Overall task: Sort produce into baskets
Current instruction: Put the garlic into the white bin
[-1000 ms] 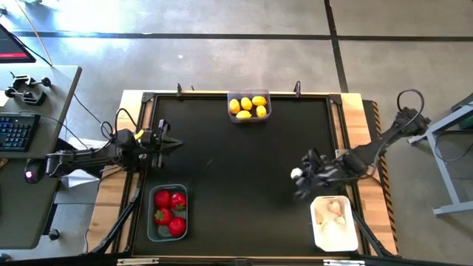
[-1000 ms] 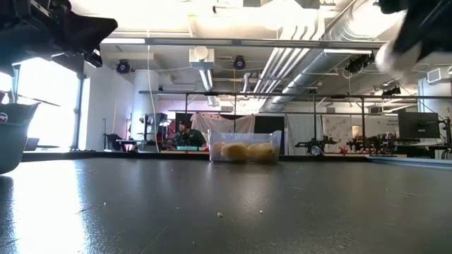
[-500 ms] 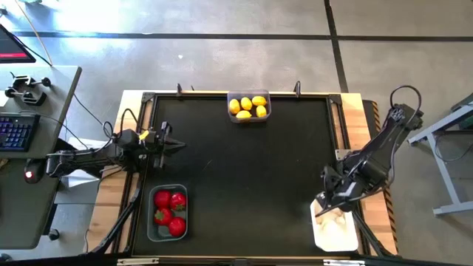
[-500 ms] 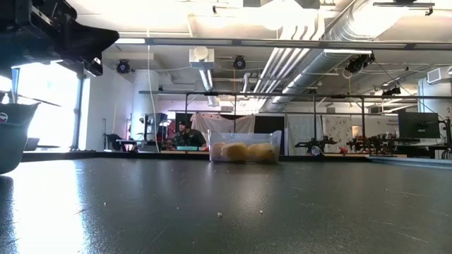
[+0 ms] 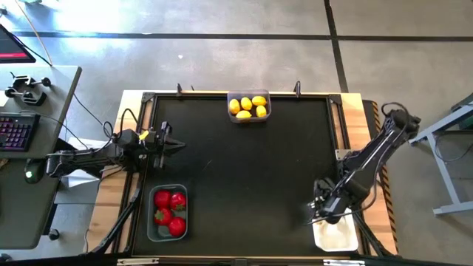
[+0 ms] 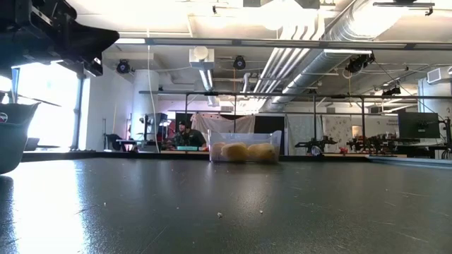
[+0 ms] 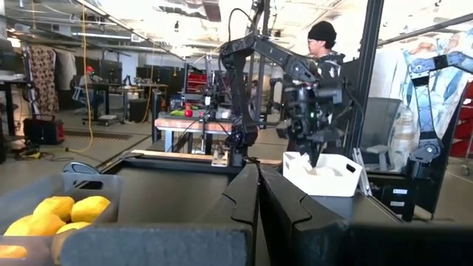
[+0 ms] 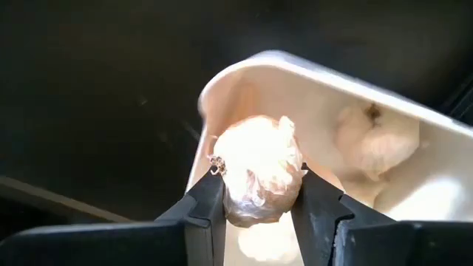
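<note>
My right gripper (image 8: 259,201) is shut on a whitish garlic bulb (image 8: 259,166) just above the far end of the opaque white bin (image 5: 340,238) at the table's near right. In the high view the gripper (image 5: 324,210) hides the bulb. More garlic bulbs (image 8: 377,140) lie in the white bin. Several yellow lemons lie in a translucent bin (image 5: 249,106) at the far edge. Red fruits with green tops lie in an opaque grey-green bin (image 5: 168,210) at the near left. My left gripper (image 5: 177,144) is shut and empty, held above the table's left side. My right gripper pinches the garlic bulb by its two opposite sides (image 8: 290,193) between its two fingers. The fingers point down from above. The bulb is lifted clear, over the corner of the white bin (image 8: 214,89).
The black table top (image 5: 244,170) lies open between the three bins. In the left wrist view a person (image 7: 323,44) stands beyond the table's right side, behind my right arm (image 7: 310,111). A desk with a keyboard (image 5: 15,133) stands to the left of the table.
My right gripper has carried the garlic bulb from the table's right middle toward the near edge, and now stands over the far end of the white bin. It has left the low view's top right corner. It has stayed shut on the bulb.
</note>
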You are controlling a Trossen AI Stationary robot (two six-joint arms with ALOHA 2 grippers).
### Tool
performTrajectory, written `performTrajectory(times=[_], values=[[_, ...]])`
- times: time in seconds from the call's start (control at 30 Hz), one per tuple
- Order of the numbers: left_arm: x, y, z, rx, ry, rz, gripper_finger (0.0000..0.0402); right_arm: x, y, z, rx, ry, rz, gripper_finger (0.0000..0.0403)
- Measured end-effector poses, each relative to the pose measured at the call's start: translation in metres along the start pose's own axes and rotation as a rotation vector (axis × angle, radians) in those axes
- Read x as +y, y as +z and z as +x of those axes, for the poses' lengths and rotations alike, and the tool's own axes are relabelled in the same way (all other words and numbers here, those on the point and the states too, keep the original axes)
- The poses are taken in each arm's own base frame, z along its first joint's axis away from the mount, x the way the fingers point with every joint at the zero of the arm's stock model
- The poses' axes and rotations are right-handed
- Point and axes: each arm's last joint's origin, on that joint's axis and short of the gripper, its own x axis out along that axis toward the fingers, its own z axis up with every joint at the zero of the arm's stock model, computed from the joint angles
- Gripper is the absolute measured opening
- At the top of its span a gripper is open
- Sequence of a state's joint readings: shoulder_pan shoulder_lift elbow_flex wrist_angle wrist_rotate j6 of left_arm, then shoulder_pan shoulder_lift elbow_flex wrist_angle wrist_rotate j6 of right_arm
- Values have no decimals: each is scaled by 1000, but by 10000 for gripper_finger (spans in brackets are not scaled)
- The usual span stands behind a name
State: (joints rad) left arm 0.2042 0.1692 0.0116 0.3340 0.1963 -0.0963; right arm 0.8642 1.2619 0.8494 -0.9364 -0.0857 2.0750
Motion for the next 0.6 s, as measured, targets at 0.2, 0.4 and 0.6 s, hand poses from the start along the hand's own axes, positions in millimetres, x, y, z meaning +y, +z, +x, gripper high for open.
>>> performTrajectory(times=[0.2, 0.4, 0.6], values=[[0, 0, 0, 0, 1, 20, 0, 2, 1, 18, -39, -78, -20, 99], [0, 0, 0, 0, 0, 19, 0, 5, 5, 25, -58, -115, -69, 131], [0, 0, 0, 1, 1, 20, 0, 8, 14, 24, -26, -153, -78, 210]])
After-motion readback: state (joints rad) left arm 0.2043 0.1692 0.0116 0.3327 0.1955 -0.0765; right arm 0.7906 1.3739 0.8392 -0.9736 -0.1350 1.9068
